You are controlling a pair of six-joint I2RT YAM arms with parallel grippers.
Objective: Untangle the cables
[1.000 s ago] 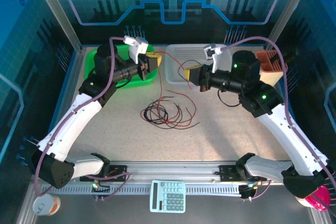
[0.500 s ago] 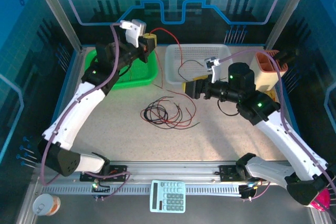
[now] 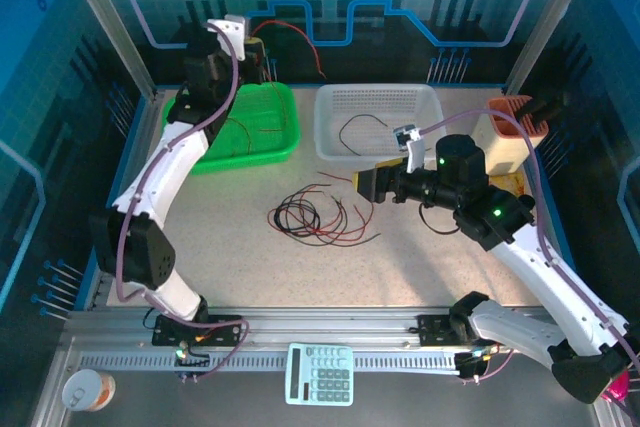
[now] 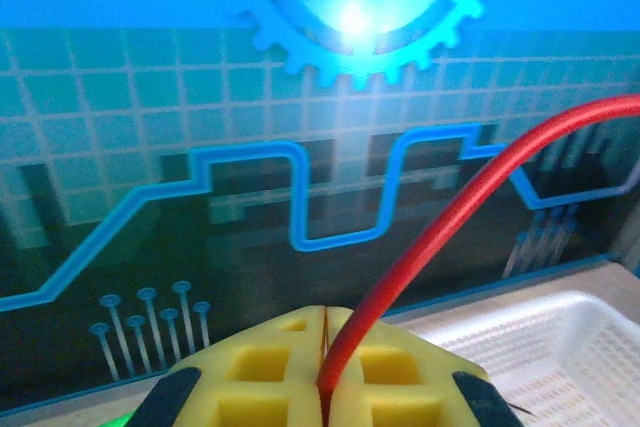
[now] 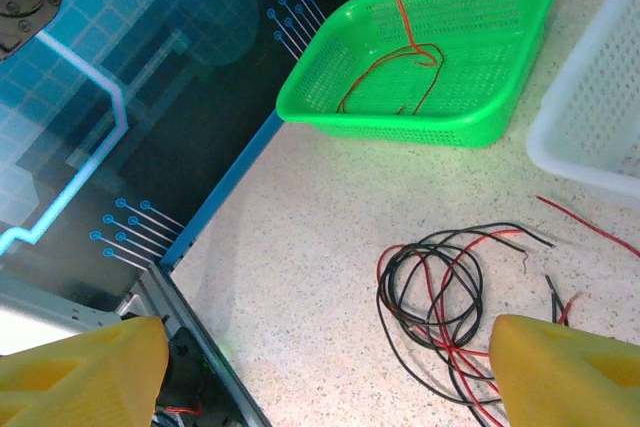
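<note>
**A:** Tool states?

**B:** The left gripper (image 3: 252,50) is pressed together on a red cable (image 4: 500,160), with the strand pinched between its yellow pads. It is raised above the far edge of the green basket (image 3: 245,160). The right gripper (image 3: 366,185) is spread wide and holds nothing.

**A:** Where are the cables?

**B:** In three places. The held red cable drops from the left gripper, and its lower part lies curled inside the green basket. One black cable (image 3: 360,125) lies in the white basket (image 3: 378,92), just right of the green one. The tangle (image 3: 305,217) sits on the table (image 3: 250,267), to the near right of the green basket and not touching it.

**A:** Which relation decides the next move?

**B:** The tangle's long axis runs away from the green basket. The black loops are bunched at the end closer to the basket, and the loose red and black tails trail off at the far end. The right gripper is at that tail end, on the opposite side of the tangle from the green basket, with its open fingers facing back toward the basket.

**A:** Which arm is nearer?

**B:** The right arm, clearly. The left is high, well apart from the tangle, and occupied.

**A:** Judgement?

**B:** The right gripper would probably pick next from the tail end. The strands cross each other closely there, so it risks taking two at once.
</note>
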